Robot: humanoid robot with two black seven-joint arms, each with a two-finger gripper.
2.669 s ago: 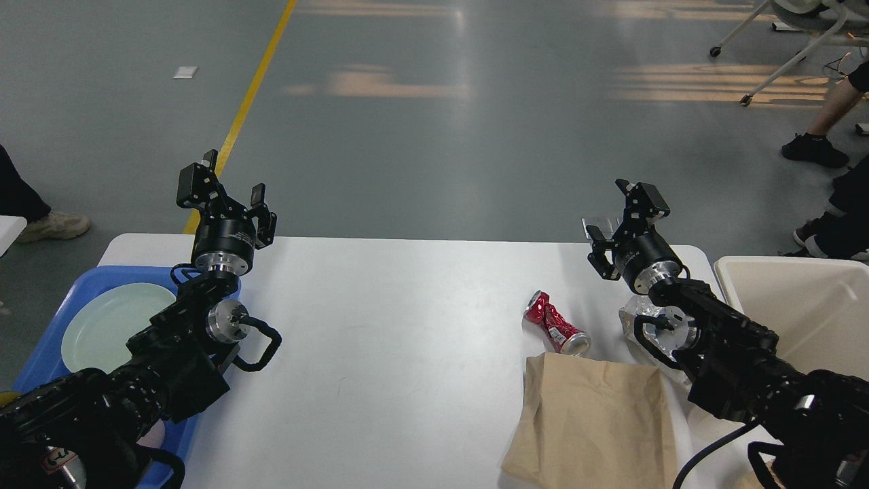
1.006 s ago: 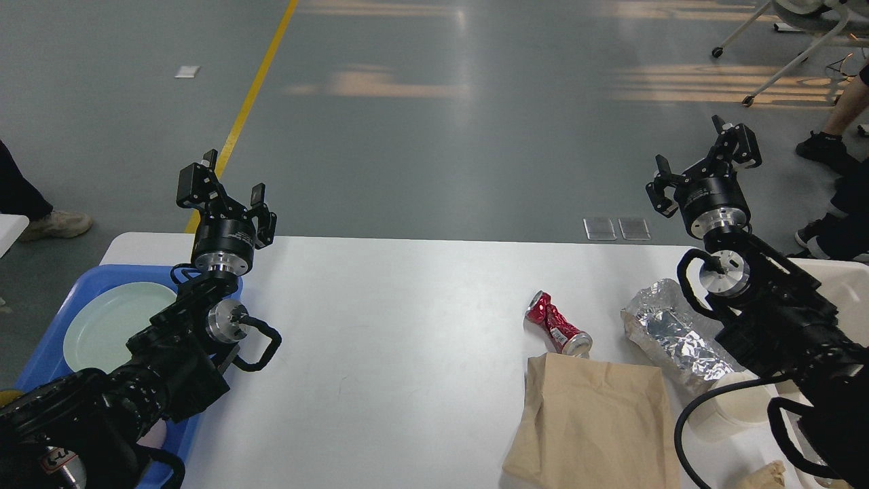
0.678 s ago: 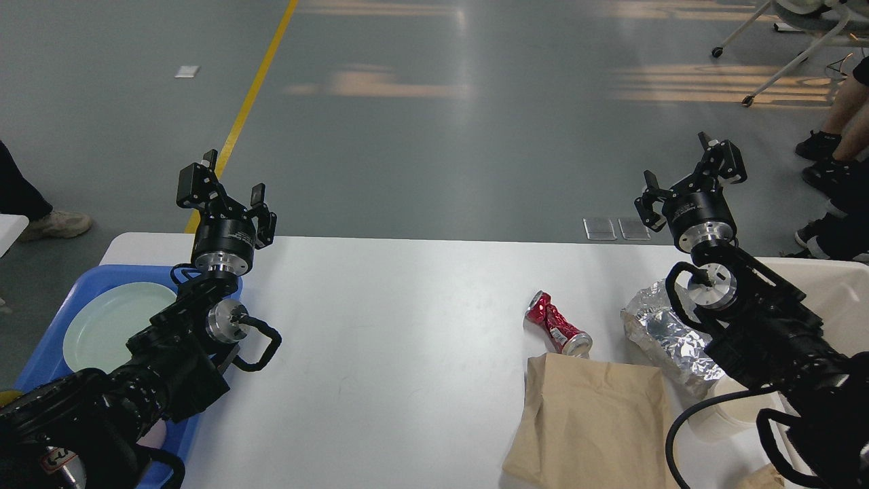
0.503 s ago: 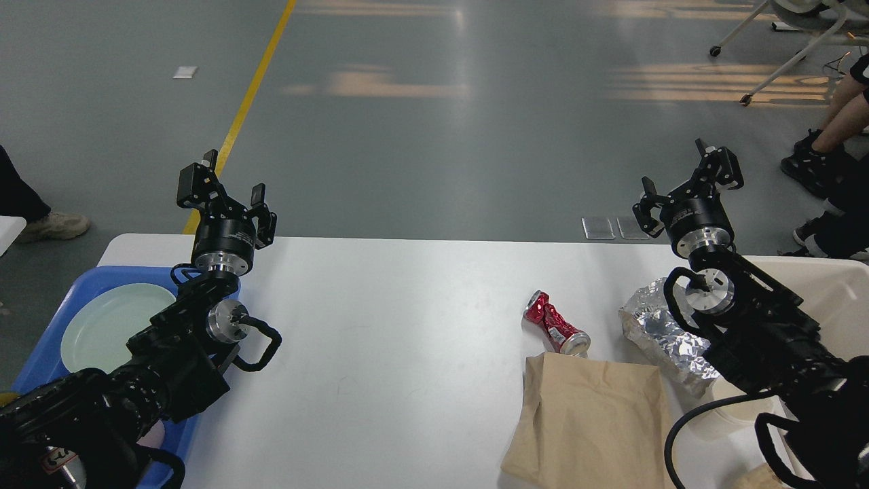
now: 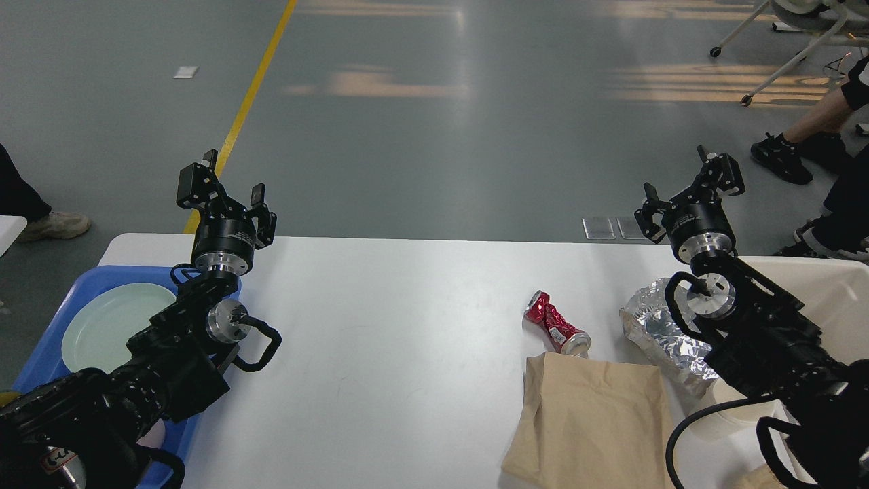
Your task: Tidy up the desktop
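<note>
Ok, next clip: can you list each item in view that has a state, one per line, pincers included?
left pincer: open, empty, raised over the table's far left edge
right pincer: open, empty, raised
red can: crushed, lying on its side on the desktop
foil wrapper: crumpled, on the desktop
brown paper bag: lying flat
plate: empty, in the blue tray
beige bin: open-topped
</note>
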